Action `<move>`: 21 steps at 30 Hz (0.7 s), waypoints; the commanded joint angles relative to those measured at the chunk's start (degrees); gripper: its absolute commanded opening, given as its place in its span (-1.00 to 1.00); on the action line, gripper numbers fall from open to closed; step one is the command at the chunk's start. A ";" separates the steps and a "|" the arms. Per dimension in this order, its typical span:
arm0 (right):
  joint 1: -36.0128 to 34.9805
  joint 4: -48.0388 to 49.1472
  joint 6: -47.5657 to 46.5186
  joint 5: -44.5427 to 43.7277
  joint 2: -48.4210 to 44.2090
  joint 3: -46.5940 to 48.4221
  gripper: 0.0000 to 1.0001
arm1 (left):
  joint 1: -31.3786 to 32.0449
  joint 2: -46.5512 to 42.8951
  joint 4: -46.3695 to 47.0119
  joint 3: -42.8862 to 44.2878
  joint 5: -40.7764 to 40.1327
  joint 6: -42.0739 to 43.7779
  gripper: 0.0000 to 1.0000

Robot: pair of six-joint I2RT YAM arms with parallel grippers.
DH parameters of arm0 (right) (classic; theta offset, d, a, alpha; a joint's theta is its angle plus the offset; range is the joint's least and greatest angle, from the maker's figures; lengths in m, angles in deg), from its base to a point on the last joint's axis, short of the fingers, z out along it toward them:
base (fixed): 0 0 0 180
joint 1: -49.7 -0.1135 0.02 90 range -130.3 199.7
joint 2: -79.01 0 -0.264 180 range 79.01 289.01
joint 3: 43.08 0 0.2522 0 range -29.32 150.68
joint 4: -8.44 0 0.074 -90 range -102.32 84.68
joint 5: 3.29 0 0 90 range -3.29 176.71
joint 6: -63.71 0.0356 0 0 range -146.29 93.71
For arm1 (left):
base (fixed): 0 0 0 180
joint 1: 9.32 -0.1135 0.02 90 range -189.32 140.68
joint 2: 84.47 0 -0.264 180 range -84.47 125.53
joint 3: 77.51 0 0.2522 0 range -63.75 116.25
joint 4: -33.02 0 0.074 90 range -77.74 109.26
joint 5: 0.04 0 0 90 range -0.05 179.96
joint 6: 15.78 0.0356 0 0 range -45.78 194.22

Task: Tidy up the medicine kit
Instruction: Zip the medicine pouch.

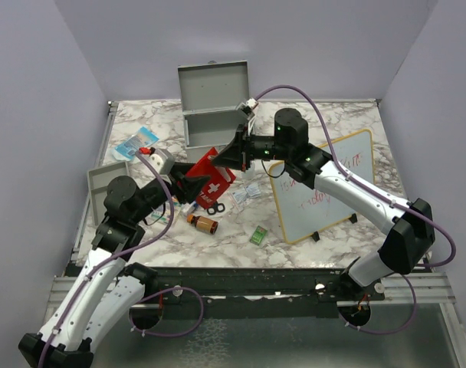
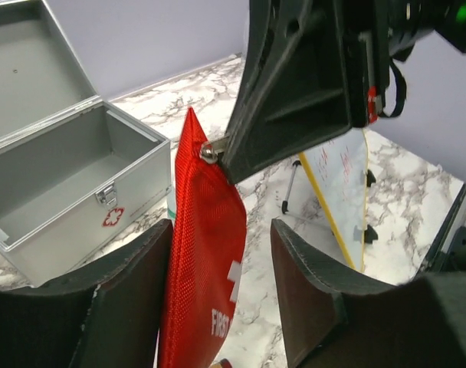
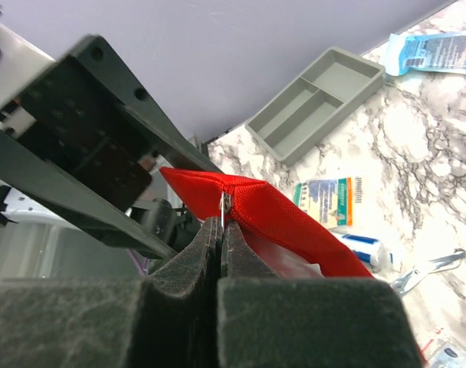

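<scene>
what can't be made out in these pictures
Left wrist view: red pouch lettering after "FIRST", turned out of sight at the pouch's side edge.
Top view: whiteboard writing, too small to read.
Right wrist view: the gripped end of the pouch's zipper pull, hidden inside the shut right gripper.
Left wrist view: medicine kit floor nearest the front wall, hidden by that wall.

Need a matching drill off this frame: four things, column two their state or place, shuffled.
1. medicine kit
2. red pouch
3. left gripper
4. whiteboard

A. open, fingers either side of the red pouch
B. lid up
C. propped on the table's right side
D. hanging from the shut right gripper

Pairs: 1-B, 2-D, 3-A, 4-C
</scene>
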 commanded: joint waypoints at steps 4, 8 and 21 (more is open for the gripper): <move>-0.10 -4.27 -6.56 -3.00 -0.64 1.62 -0.99 | -0.09 3.04 -13.32 10.94 -7.94 -11.53 0.11; -0.05 -5.55 -7.71 -2.69 -0.47 2.30 -0.99 | -0.09 6.31 -17.32 15.63 -8.71 -15.16 0.07; -0.06 -9.60 -10.66 1.28 -0.68 3.05 -0.99 | -0.09 19.55 -24.78 29.65 -1.87 -6.01 0.00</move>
